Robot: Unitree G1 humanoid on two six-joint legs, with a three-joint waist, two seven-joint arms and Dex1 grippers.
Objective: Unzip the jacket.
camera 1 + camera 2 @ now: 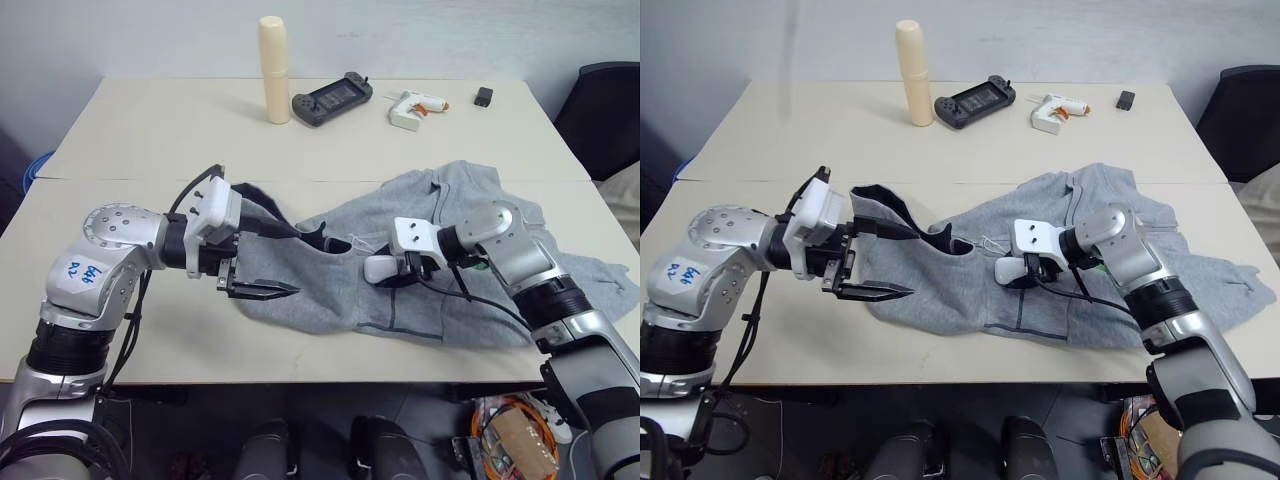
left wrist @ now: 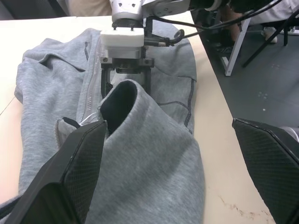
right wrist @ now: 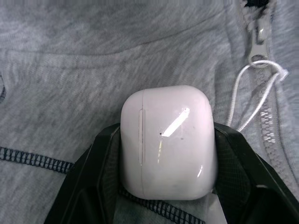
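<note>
The light grey jacket (image 1: 455,300) lies crumpled on the table, its dark-lined hood edge (image 1: 255,200) raised toward the left. My left gripper (image 1: 272,260) is open, its two black fingers above and below that raised edge, with a fold of fabric (image 2: 140,154) between them. My right gripper (image 1: 1015,272) rests on the jacket's middle, shut on a small white glossy case (image 3: 168,140). Just beside the case are the metal zipper pull (image 3: 258,35), its white cord (image 3: 254,93) and the zipper teeth (image 3: 275,135).
At the table's far side stand a cream cylinder (image 1: 273,70), a dark handheld game console (image 1: 332,100), a white glue gun (image 1: 415,108) and a small black block (image 1: 484,97). A black chair (image 1: 610,110) is at the right. A seam (image 1: 150,179) joins the two tabletops.
</note>
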